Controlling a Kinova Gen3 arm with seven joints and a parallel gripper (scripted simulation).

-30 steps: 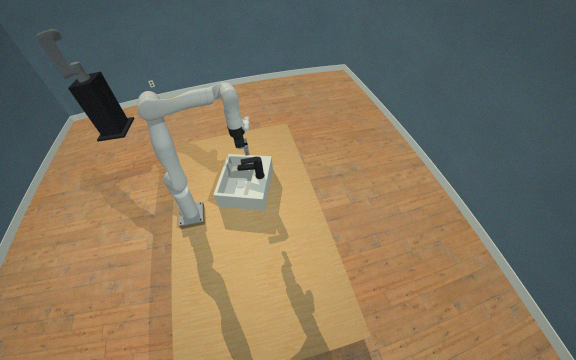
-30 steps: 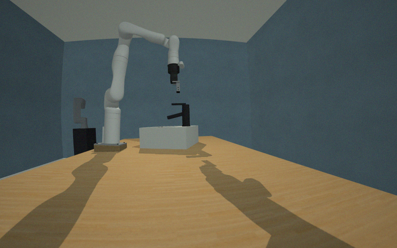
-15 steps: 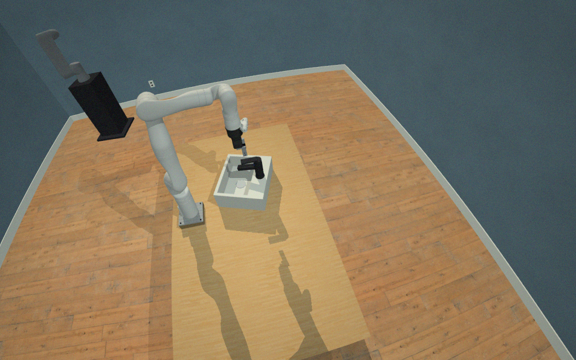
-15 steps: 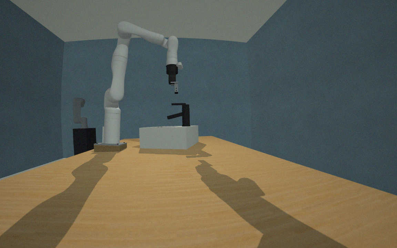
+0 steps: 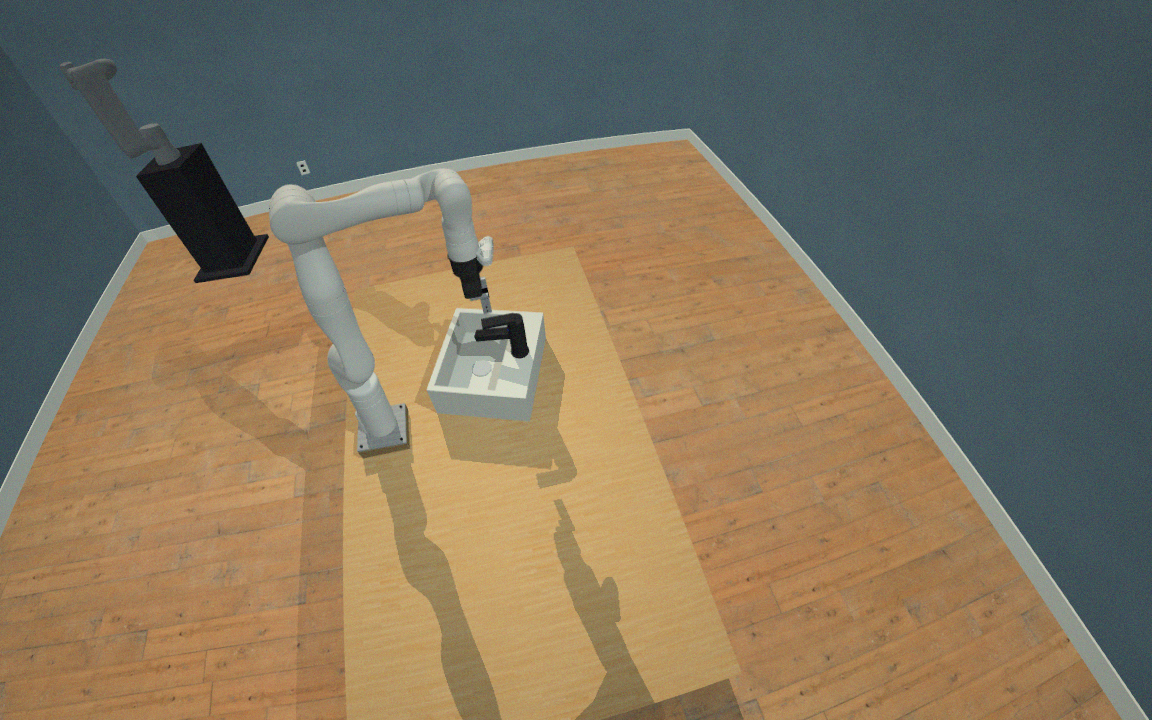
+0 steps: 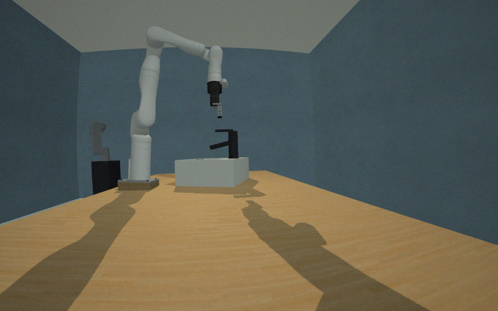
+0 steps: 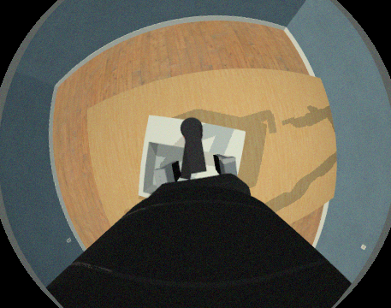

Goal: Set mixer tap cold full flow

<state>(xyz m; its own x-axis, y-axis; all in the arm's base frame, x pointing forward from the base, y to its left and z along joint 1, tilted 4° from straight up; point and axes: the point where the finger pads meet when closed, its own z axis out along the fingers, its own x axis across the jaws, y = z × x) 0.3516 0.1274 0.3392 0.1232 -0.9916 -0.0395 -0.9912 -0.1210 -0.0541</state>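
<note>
Desk (image 6: pixel 212 232) carries everything: the arm (image 6: pixel 147 100) bolted at one side and a white sink (image 6: pixel 204 172) just beside it, with the black tap (image 6: pixel 234 144) standing on the sink's rim. The tap's lever (image 6: pixel 223 131) lies flat on top of the tap body, pointing out the same way as the spout (image 6: pixel 218 145) below it — so, by my reading, neither the turn to cold nor the lift has begun. The hand (image 6: pixel 218 112) hangs straight down over the lever's free end, apart from it with a clear gap of air between, fingers spread wide and holding nothing. In the wrist view the lever (image 7: pixel 192 149) runs up the middle between the two fingertips, which suggests the line-up is already good. To do the approach well, the hand should come down straight, keeping the lever centred, and take it near the free end, where both the swing and the lift get the most leverage. Neither colour dot can be made out, so which way is cold cannot be told from here — that needs settling before the swing.
</note>
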